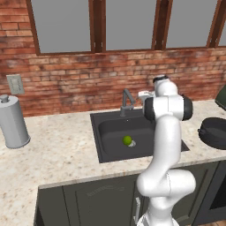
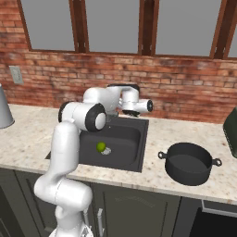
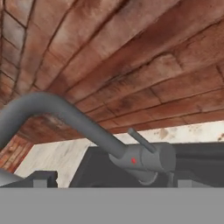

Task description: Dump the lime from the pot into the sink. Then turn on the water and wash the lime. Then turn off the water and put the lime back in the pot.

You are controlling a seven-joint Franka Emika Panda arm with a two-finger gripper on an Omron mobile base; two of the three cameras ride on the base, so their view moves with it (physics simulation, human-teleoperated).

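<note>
The lime (image 1: 127, 140) (image 2: 101, 146) lies on the floor of the black sink (image 1: 110, 132) (image 2: 125, 139), right beside the silver drain (image 2: 107, 151). On the counter to the right of the sink stands the dark pot (image 1: 215, 132) (image 2: 189, 162), upright, with nothing showing inside. My gripper (image 1: 142, 94) (image 3: 113, 181) hovers above the sink's back edge, just right of the grey faucet (image 1: 127, 102) (image 3: 144, 159). It is open, its tips set wide apart with nothing between them. The faucet's lever (image 3: 140, 140) sticks up close ahead. No water shows at the spout.
A tall grey metal canister (image 1: 13, 121) (image 2: 3, 109) stands far left on the counter, under a wall outlet (image 1: 15, 84). The brick wall (image 3: 131, 52) rises right behind the faucet. A dark object (image 2: 231, 122) sits at the right edge, past the pot.
</note>
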